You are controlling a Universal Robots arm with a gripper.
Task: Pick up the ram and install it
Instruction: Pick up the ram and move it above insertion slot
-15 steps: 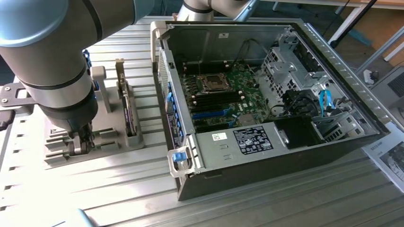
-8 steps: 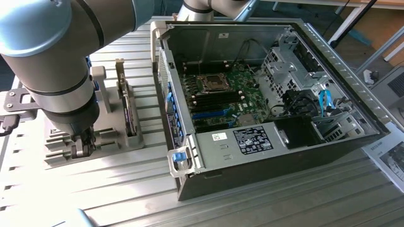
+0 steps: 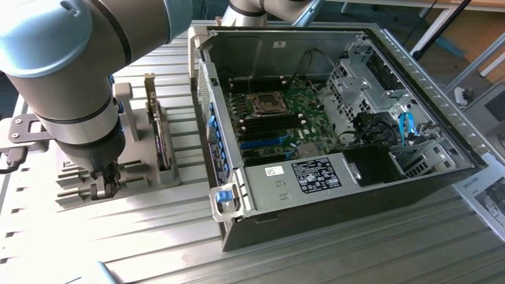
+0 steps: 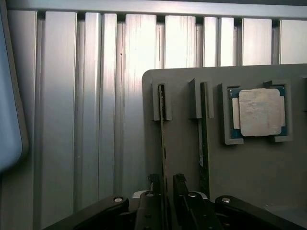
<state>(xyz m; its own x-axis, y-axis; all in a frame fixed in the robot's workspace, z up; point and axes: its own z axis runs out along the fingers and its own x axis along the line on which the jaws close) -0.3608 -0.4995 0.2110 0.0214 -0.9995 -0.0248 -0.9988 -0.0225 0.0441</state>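
Observation:
Two rams stand on edge in slots of a grey holder tray (image 4: 182, 96). They are thin green sticks. My gripper (image 4: 166, 186) is open and low over the tray, with one dark finger on each side of the ram (image 4: 163, 139) nearest the tray's edge. A small gap shows beside the stick. The second ram (image 4: 203, 139) stands parallel to it, one slot over. In the exterior view my gripper (image 3: 104, 183) hangs over the tray (image 3: 138, 183) at the exterior view's left, and a larger card stands upright beside it.
A square silver processor chip (image 4: 259, 112) lies in a pocket of the tray. The open computer case (image 3: 316, 195) lies at the exterior view's right of the tray, its motherboard (image 3: 272, 118) exposed. Ribbed aluminium tabletop (image 4: 96, 120) surrounds the tray.

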